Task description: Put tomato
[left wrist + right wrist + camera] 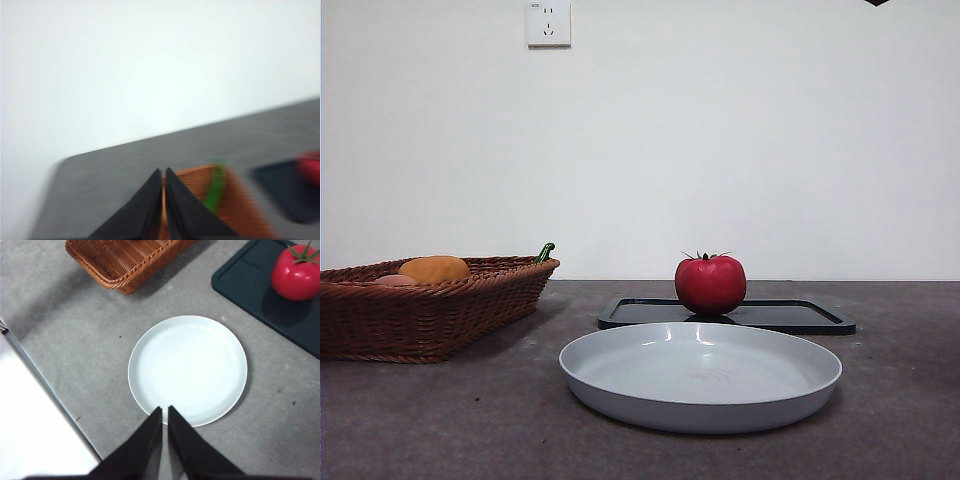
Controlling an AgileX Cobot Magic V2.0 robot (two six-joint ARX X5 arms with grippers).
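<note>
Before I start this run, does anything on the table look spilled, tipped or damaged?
Nothing stands out. The tomato sits upright on the black tray, the grey plate lies flat, and the wicker basket looks intact.

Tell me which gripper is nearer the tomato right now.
Right, as far as I can judge. The right gripper hangs short of the plate and of the tray holding the tomato. The left gripper is short of the basket, farther away.

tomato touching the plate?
Apart. The right wrist view shows the tomato on the black tray, with bare table between tray and plate.
</note>
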